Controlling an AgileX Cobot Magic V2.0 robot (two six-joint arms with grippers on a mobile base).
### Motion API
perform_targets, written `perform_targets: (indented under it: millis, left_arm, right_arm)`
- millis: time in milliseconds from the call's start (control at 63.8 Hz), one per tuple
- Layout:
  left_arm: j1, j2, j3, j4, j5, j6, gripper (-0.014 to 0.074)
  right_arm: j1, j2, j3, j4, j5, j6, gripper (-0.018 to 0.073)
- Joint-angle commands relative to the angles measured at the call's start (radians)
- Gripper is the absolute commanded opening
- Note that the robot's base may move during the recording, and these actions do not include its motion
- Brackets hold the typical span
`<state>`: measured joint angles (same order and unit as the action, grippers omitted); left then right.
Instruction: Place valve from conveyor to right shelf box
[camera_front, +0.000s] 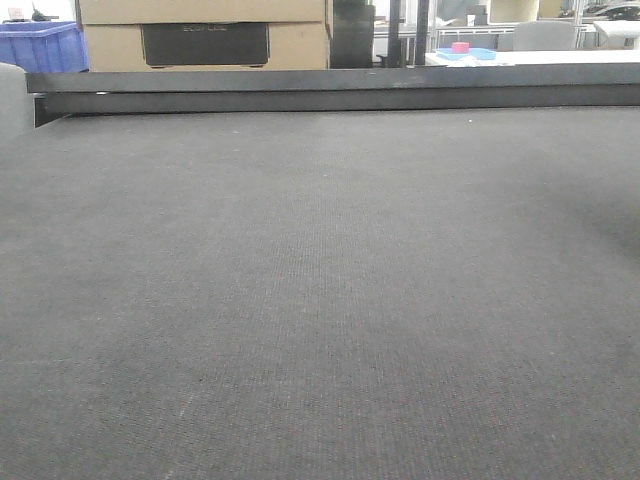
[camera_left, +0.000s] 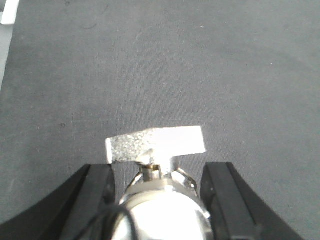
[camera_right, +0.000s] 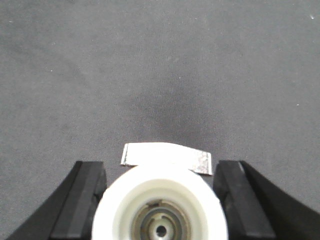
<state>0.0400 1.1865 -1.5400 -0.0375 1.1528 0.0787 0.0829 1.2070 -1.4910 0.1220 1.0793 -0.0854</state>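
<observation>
The conveyor (camera_front: 320, 300) is a wide dark grey woven belt with a black rail (camera_front: 330, 90) along its far edge; no valve and no arm shows in the front view. In the left wrist view my left gripper (camera_left: 160, 167) is shut on a silvery valve (camera_left: 165, 210), whose flat metal handle (camera_left: 155, 142) sticks out ahead of the black fingers (camera_left: 97, 185), above the belt (camera_left: 160, 65). In the right wrist view my right gripper (camera_right: 161, 165) is shut on a valve (camera_right: 160, 200), seen from its cream-white round end, with its handle (camera_right: 167, 156) just beyond.
Beyond the rail stand a cardboard box (camera_front: 205, 35), a blue crate (camera_front: 40, 45) at the far left and a white table with a pink object (camera_front: 460, 47) at the far right. A pale strip (camera_left: 10, 12) marks the belt's edge in the left wrist view.
</observation>
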Motion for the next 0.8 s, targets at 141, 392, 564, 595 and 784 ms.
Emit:
perform_targets:
  millis: [141,392,564,595,784]
  left_arm:
    - [-0.006,-0.012,-0.011,-0.010,-0.049,-0.005,-0.0111]
    - [-0.006,-0.012,-0.011,-0.010,-0.049,-0.005,-0.0111]
    - [-0.006,-0.012,-0.011,-0.010,-0.049,-0.005,-0.0111]
    - [-0.006,-0.012,-0.011,-0.010,-0.049,-0.005,-0.0111]
    - [-0.006,-0.012,-0.011,-0.010,-0.049,-0.005,-0.0111]
  right_arm:
    - [0.001,-0.015,-0.015,-0.004,-0.047,-0.009,-0.0154]
    - [0.001,-0.015,-0.015,-0.004,-0.047,-0.009,-0.0154]
    - [0.001,-0.015,-0.015,-0.004,-0.047,-0.009,-0.0154]
    - [0.001,-0.015,-0.015,-0.004,-0.047,-0.009,-0.0154]
    - [0.001,-0.015,-0.015,-0.004,-0.047,-0.009,-0.0154]
